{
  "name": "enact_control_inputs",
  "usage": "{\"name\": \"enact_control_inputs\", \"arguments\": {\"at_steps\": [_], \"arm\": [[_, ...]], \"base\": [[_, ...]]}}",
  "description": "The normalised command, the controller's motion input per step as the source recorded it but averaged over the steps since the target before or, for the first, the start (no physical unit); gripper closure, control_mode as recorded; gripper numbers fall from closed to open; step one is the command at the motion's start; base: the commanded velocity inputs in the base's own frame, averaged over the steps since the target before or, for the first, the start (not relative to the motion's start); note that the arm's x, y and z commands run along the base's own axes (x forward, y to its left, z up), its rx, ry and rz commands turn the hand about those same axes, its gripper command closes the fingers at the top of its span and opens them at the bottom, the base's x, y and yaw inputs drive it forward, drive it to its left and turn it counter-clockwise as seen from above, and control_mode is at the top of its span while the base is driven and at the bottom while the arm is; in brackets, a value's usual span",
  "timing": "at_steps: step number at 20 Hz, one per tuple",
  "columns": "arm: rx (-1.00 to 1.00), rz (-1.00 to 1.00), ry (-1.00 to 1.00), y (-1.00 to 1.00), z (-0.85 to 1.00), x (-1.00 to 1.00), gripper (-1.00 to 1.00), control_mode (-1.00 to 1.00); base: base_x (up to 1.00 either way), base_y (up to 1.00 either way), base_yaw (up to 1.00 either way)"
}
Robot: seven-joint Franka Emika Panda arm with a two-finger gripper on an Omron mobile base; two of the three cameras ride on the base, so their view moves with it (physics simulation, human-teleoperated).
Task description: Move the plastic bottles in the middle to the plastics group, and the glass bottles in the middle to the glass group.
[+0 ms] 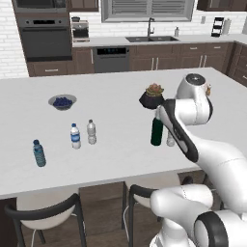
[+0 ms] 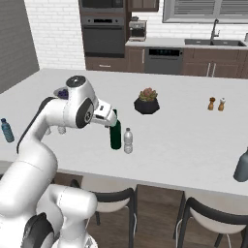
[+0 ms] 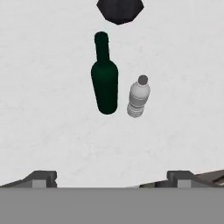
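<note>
Tool (image 3: 112, 177) above green bottle (image 3: 105, 81), apart.

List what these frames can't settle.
- Left base view: the arm covers most of the clear bottle beside the green bottle.
- Right base view: a grey bottle is cut by the right edge; the arm hides a second clear bottle.
- Hand view: gripper fingertips barely show; jaws look open.

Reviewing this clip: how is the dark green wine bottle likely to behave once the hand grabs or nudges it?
The green bottle stands tall on a narrow base, so a push high on its neck would probably tip it. It looks like glass, likely rigid, smooth and heavy for its size. The small clear bottle stands close beside it, so a sideways nudge could knock that over too.
</note>
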Motion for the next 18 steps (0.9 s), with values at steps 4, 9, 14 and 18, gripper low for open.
{"name": "enact_control_inputs", "arguments": {"at_steps": [4,9,14,18], "arm": [[0.0,0.11,0.01,0.0,-0.06,0.47,-1.0,-1.0],[0.0,0.02,0.0,-0.01,-0.17,0.32,-1.0,-1.0],[0.0,0.0,0.0,0.0,-0.29,0.25,-1.0,-1.0],[-0.01,0.0,0.0,0.0,-0.2,0.16,-1.0,-1.0]], "base": [[0.0,0.0,0.0],[0.0,0.0,0.0],[0.0,0.0,0.0],[0.0,0.0,0.0]]}}
